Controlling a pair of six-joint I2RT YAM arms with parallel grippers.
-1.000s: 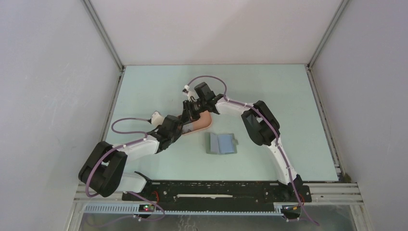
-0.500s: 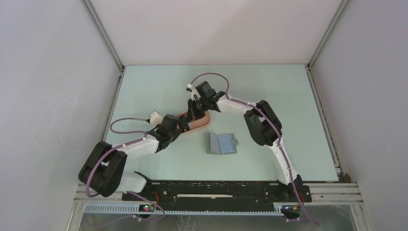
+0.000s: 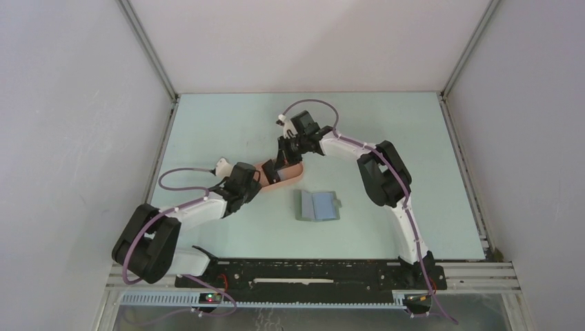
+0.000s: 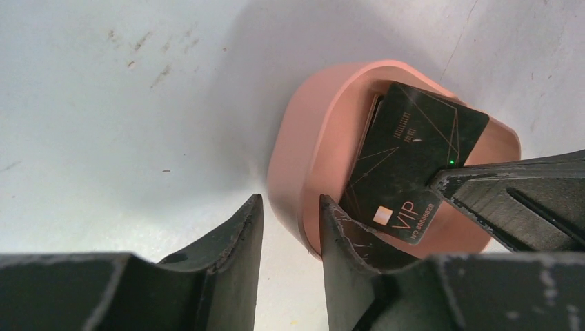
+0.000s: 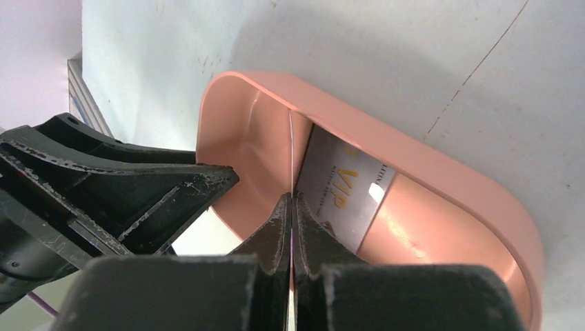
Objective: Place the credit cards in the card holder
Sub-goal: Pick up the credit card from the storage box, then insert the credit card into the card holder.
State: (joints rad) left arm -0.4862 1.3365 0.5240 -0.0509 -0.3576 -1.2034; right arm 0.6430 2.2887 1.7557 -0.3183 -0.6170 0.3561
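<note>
In the left wrist view a black credit card [image 4: 414, 165] printed "VIP" stands tilted in the pink oblong tray [image 4: 303, 138], pinched at one edge by my right gripper [image 4: 441, 181]. In the right wrist view that card [image 5: 291, 148] shows edge-on, with my right gripper [image 5: 291, 200] shut on it. A grey credit card [image 5: 345, 193] with gold lettering leans in the tray beside it. My left gripper [image 4: 290, 201] is open, its jaws standing on either side of the tray's near end wall. The grey-green card holder [image 3: 319, 205] lies open on the table, right of the tray.
The pink tray [image 3: 290, 174] sits mid-table between both wrists [image 3: 241, 181]. The pale green table [image 3: 386, 131] is bounded by grey walls and metal rails. Edges of further cards [image 4: 372, 114] show behind the black one.
My right gripper has shut on the black card and its wrist has shifted slightly right. My left gripper's jaws have opened at the tray's end and the arm has drawn back a little.
</note>
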